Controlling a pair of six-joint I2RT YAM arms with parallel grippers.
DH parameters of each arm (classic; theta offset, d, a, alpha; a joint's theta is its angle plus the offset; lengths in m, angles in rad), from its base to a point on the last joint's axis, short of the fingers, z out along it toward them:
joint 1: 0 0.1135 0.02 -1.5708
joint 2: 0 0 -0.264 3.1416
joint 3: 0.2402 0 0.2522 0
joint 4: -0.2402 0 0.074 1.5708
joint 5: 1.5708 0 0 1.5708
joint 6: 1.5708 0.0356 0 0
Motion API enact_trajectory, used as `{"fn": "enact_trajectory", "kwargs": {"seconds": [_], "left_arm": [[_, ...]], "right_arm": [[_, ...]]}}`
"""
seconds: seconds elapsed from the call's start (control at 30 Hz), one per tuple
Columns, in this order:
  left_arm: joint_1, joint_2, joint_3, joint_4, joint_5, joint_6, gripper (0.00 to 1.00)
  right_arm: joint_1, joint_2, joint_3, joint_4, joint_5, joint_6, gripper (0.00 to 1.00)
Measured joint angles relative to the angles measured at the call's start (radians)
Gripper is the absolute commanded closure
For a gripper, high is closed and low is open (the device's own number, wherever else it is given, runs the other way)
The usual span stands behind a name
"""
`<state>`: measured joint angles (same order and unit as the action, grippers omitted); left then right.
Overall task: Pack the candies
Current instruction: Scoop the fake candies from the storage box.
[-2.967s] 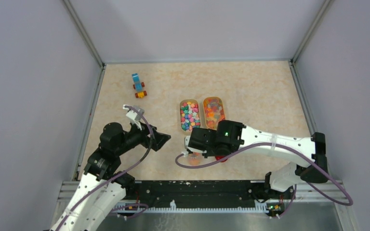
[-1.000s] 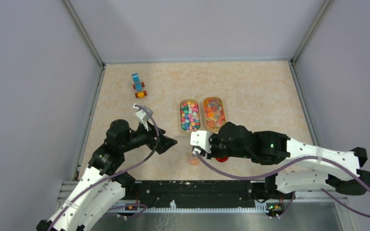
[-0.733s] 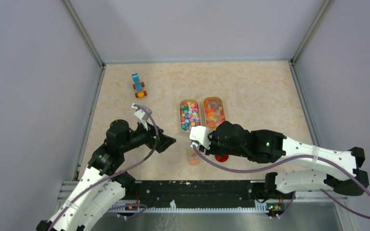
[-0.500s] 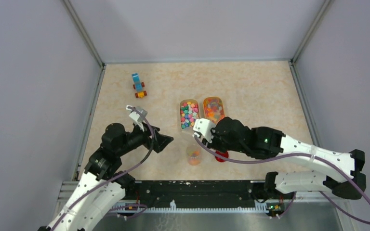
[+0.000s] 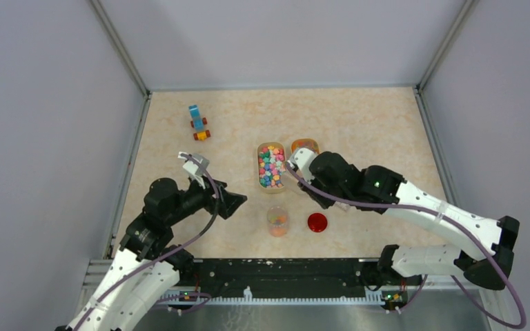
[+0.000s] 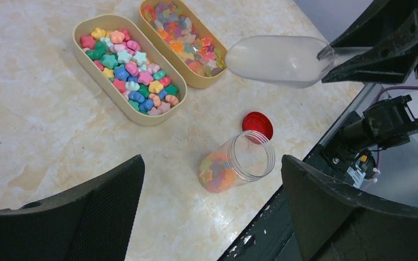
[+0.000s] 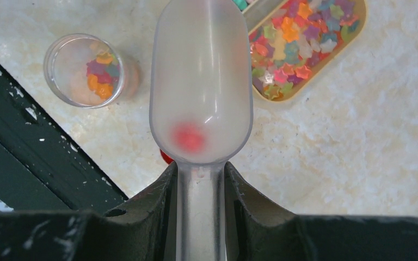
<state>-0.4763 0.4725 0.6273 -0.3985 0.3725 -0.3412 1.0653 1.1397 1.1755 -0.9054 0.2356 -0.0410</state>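
Observation:
The candies (image 5: pixel 271 165) fill two tan oval trays; the left tray (image 6: pixel 78 38) holds star candies (image 6: pixel 130 70), and the right tray (image 7: pixel 283 99) holds more candies (image 7: pixel 294 49). A clear open jar (image 5: pixel 277 221) stands nearer, with a few candies (image 7: pixel 100 73) at its bottom. My right gripper (image 7: pixel 200 179) is shut on the handle of a translucent scoop (image 7: pixel 201 81). The scoop hangs over the table between the jar (image 7: pixel 84 70) and the trays, its tip at the trays' near ends. The bowl looks empty, with a red blur showing through it. My left gripper (image 6: pixel 212 163) stands open, left of the jar (image 6: pixel 234 166) and apart from it.
A round red lid (image 5: pixel 317 222) lies flat on the table just right of the jar. A blue-and-orange toy block vehicle (image 5: pixel 197 123) sits at the back left. The black rail at the table's near edge runs close in front of the jar. My right arm covers most of the right tray in the top view.
My right gripper has carried the scoop back from over the jar toward the trays. My left gripper has drawn slightly left, away from the jar, which now stands uncovered.

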Motion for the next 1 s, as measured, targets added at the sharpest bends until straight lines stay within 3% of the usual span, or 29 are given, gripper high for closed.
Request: {"fn": "enact_trajectory", "kwargs": {"seconds": [0.37,1.0], "left_arm": [[-0.008,0.014,0.0,-0.007,0.0,0.002,0.01],[-0.011,-0.006,0.0,-0.006,0.016,0.001,0.01]], "right_arm": [[-0.136,0.064,0.084,-0.144,-0.008,0.12,1.0],[-0.261,0.35,0.23,-0.324,-0.077,0.205,1.0]]}}
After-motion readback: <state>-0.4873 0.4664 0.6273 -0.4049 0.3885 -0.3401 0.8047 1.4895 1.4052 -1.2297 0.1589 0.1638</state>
